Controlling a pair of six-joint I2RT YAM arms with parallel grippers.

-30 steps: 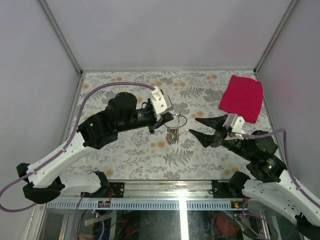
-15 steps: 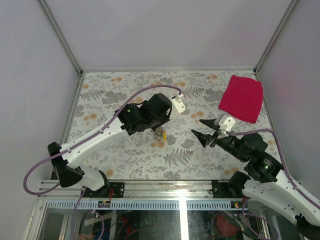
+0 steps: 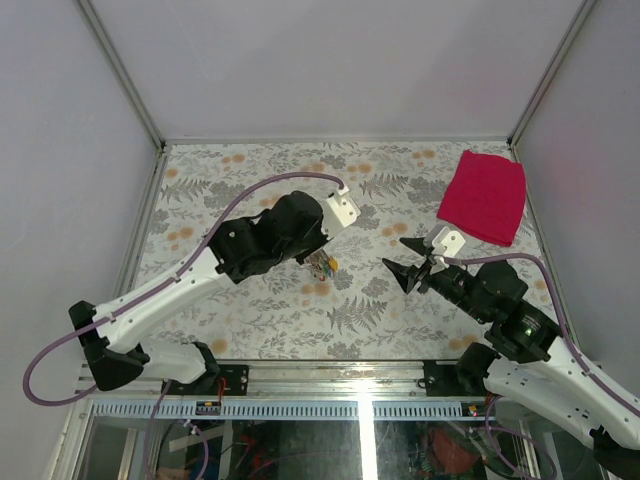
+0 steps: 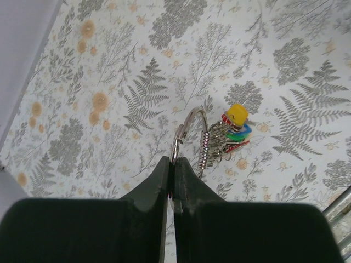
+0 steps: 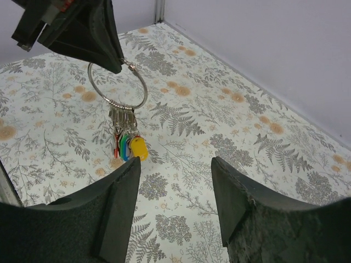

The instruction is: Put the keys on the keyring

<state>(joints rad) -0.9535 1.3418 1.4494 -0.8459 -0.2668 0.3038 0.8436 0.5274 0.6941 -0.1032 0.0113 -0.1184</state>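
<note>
Since 1 second ago, your left arm has swung round and carried the keyring away from the red cloth (image 3: 483, 195), so the bunch now sits a little further from it than before. Your right arm has shifted only slightly.

Your left gripper (image 4: 171, 161) is clamped shut on the keyring (image 4: 193, 111), with the thin wire pinched right at the fingertips. The ring stands up from the jaws as an open loop. The keys (image 4: 230, 131) are threaded on it in 1 tight bunch, on the side of the loop away from the pinch. Yellow, blue, green and red heads show, with the yellow one outermost.

From the right wrist you see the ring (image 5: 118, 104) hanging from the left fingers, with the keys (image 5: 127, 145) dangling straight below it. They hang clear of the floral table (image 3: 250, 180).

Your right gripper (image 3: 394, 252) has its jaws spread apart and holds nothing. It lies between the red cloth and the keys, pointing at the bunch from near by but apart from it. The cloth itself lies flat at the far corner, well apart from the keyring.
</note>
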